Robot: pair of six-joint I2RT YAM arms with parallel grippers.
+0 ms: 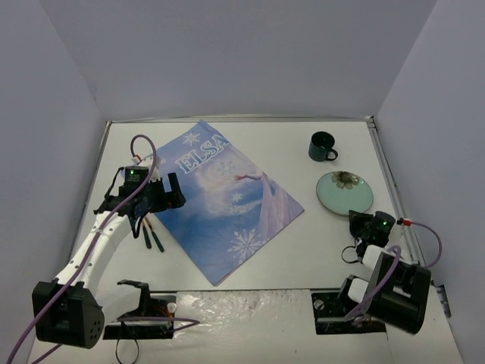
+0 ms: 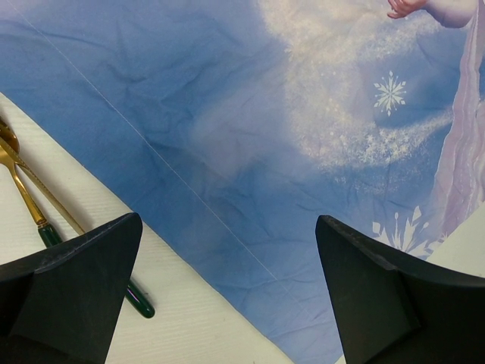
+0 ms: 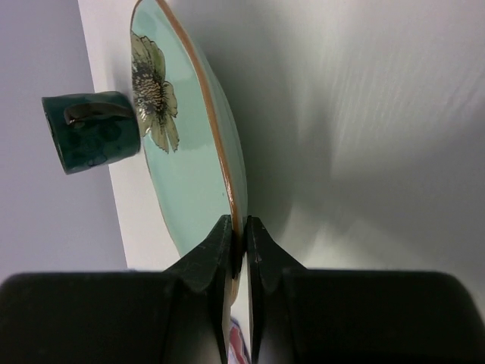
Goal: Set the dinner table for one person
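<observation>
The white dinner table (image 1: 303, 254) carries a blue "ELSA" cloth (image 1: 227, 201) laid at a slant left of centre. A mint plate with a flower print (image 1: 345, 191) lies at the right. My right gripper (image 1: 358, 221) is shut on its near rim; in the right wrist view the fingers (image 3: 216, 250) pinch the brown rim of the plate (image 3: 189, 152). A dark green mug (image 1: 323, 146) stands behind the plate. My left gripper (image 1: 164, 195) is open and empty over the cloth's left edge (image 2: 227, 152). A gold spoon and fork with green handles (image 2: 34, 205) lie on the table beside the cloth.
The cutlery (image 1: 149, 233) lies just left of the cloth's near-left edge, under the left arm. Grey walls enclose the table on three sides. The mug (image 3: 91, 129) stands just beyond the plate. The arm bases sit at the near edge.
</observation>
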